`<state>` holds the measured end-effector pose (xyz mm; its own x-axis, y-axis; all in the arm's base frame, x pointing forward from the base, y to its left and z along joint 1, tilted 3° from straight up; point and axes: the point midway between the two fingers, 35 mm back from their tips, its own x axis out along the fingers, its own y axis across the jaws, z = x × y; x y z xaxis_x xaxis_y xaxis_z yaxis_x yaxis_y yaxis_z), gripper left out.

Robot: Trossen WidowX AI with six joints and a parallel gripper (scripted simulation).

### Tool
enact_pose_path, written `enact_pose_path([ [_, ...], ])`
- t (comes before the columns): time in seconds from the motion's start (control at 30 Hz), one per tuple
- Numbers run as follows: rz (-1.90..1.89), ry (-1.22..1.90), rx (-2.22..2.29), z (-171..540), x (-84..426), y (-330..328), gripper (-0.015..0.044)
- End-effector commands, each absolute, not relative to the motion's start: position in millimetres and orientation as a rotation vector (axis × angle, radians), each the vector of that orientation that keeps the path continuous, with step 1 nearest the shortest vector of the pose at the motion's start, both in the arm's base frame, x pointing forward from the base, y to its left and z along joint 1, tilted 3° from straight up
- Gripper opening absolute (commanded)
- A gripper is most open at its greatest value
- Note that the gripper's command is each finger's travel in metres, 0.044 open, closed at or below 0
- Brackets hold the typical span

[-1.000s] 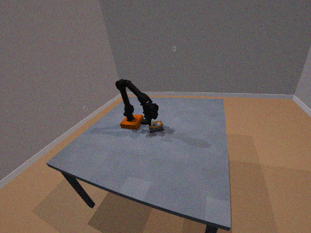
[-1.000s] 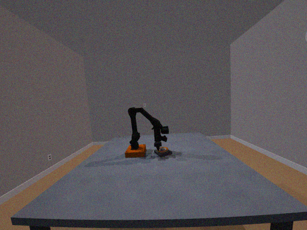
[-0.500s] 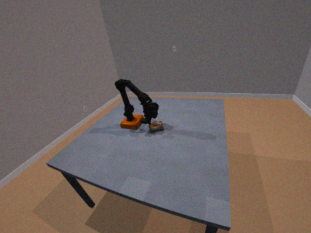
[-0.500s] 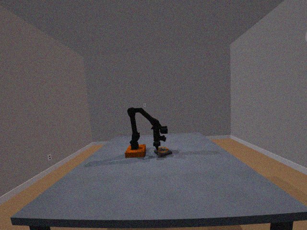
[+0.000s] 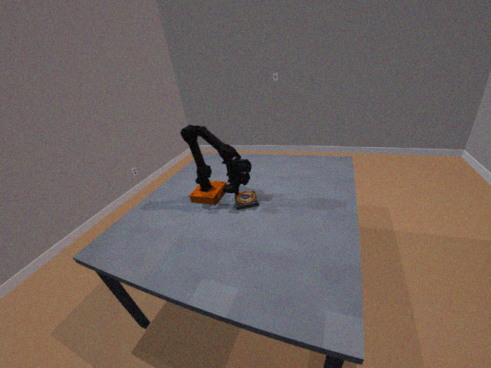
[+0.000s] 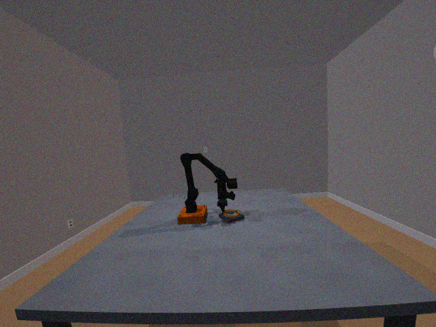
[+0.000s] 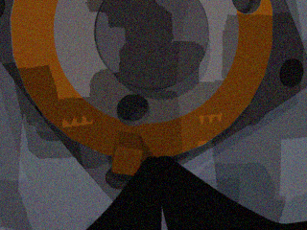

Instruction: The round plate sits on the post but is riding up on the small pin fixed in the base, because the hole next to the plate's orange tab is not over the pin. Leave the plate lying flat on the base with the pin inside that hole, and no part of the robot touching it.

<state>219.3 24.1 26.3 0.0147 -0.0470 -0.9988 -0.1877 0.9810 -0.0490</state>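
Observation:
The round plate (image 5: 245,202) (image 6: 231,215) (image 7: 254,62) has an orange ring around a grey middle and sits over the dark square base (image 5: 248,206) (image 6: 232,219) (image 7: 275,88). The plate's orange tab (image 7: 127,160) points toward the bottom of the wrist view, close to a dark corner hole of the base. A dark round hole (image 7: 132,106) shows inside the ring near the tab. The pin cannot be made out, nor whether the plate lies flat. My gripper (image 5: 237,192) (image 6: 222,212) (image 7: 157,167) is shut and empty, its tips just right of the tab in the wrist view; contact is unclear.
The arm's orange mount (image 5: 205,194) (image 6: 192,216) stands on the blue-grey table (image 5: 258,253) (image 6: 225,267), just left of the base in the top and exterior views. Shadows of the arm fall across the plate and the table.

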Motion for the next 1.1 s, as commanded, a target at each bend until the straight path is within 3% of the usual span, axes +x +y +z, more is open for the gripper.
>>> enact_pose_path([
  [0.0,0.118,1.553,-0.183,27,219,31,0.0],
  [1.07,0.12,1.552,-0.18,28,227,62,0.0],
])
